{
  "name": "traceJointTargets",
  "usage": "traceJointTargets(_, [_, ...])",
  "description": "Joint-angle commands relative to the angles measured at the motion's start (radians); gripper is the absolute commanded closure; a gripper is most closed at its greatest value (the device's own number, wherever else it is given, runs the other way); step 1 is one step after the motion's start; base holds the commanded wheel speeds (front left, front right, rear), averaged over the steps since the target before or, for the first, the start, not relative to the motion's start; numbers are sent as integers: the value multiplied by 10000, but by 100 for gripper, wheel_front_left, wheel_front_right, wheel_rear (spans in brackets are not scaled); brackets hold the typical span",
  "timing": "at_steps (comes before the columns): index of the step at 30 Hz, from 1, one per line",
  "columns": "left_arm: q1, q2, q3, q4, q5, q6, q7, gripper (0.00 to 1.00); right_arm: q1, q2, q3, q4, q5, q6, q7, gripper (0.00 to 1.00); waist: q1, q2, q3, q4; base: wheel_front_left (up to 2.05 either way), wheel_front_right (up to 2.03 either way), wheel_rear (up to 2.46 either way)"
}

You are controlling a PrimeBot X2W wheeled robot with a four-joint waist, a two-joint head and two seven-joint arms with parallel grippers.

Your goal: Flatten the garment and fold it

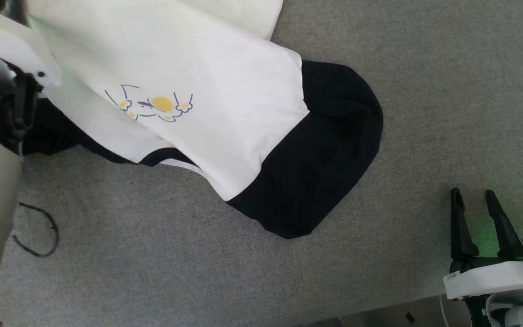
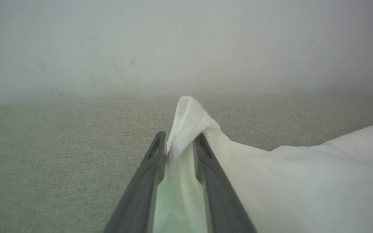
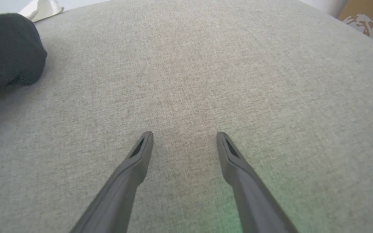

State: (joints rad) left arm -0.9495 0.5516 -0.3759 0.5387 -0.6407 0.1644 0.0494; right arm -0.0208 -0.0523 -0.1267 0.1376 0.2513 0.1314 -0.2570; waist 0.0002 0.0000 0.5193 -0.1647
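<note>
Your left gripper (image 2: 180,136), narrow, pinches a white edge of the shirt (image 1: 207,91), while your right gripper (image 1: 472,192), wide and empty, hangs nearer the black sleeve (image 1: 329,150), ahead to its left.

Garment (image 1: 225,91) white, sleeves (image 1: 325,159) black, chest print (image 1: 155,105) yellow-blue; surface (image 1: 425,91) grey woven; right gripper (image 1: 472,193) dark.

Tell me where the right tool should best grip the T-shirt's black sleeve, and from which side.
Grip the black sleeve at its rounded outer edge, coming in low from the robot's right with the right tool. That edge lies free on the grey surface, nearest that tool, slightly bunched, so probably pinchable.
</note>
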Motion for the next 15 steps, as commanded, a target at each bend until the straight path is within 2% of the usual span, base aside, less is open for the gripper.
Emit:
traceJointTargets(1, [-138,-123,-58,119,-88,-140,-23,0,-138,20,-21,-34,-62,-7,-47,0,-2,0,124,19,0,0,0])
traceJointTargets(6, [-231,-364,-163,235,-329,-620,-72,0,-152,20,-100,20,-162,-7,-47,0,-2,0,-80,350,0,0,0])
traceJointTargets(10, [-48,-517,-18,-206,-534,-764,-564,0,-130,20,-136,76,-224,-7,-47,0,-2,0,-559,685,0,0,0])
traceJointTargets(15, [963,-511,40,-1522,-357,-554,-1627,0,28,20,-182,154,-297,-7,-47,0,-2,0,-1305,1091,0,0,0])
